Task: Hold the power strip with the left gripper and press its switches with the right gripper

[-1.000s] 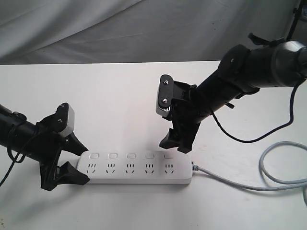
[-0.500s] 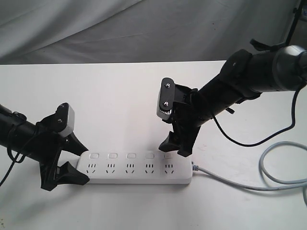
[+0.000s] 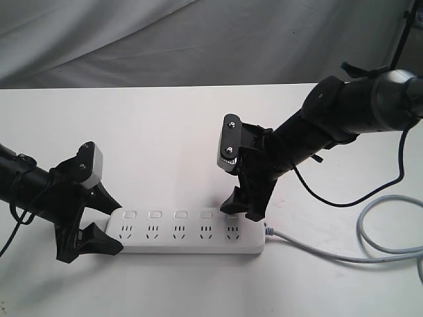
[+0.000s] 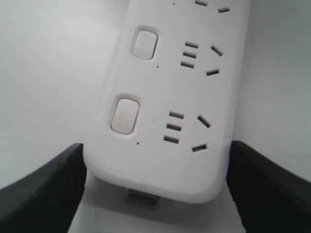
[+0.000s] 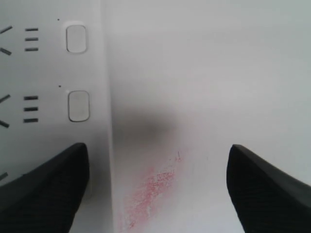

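Note:
The white power strip point(image 3: 192, 231) lies along the front of the table, its row of switches point(image 3: 180, 214) on the far side of the sockets. My left gripper point(image 3: 117, 228) is shut on the strip's left end, one black finger against each long side point(image 4: 58, 189). That end, with two switches point(image 4: 125, 115), fills the left wrist view. My right gripper point(image 3: 242, 210) is open above the strip's right end. One fingertip point(image 3: 230, 206) is down at the rightmost switch and hides it; the other hangs over bare table. Two more switches point(image 5: 78, 106) show in the right wrist view.
The strip's grey cable point(image 3: 317, 247) runs right from its end and loops at the table's right edge. A faint red smear point(image 5: 153, 184) marks the white table point(image 3: 165, 132) between my right fingers. Grey cloth point(image 3: 198, 39) hangs behind the table.
My right gripper has come down a little, bringing one fingertip onto the strip's rightmost switch. The left gripper and the strip have not moved.

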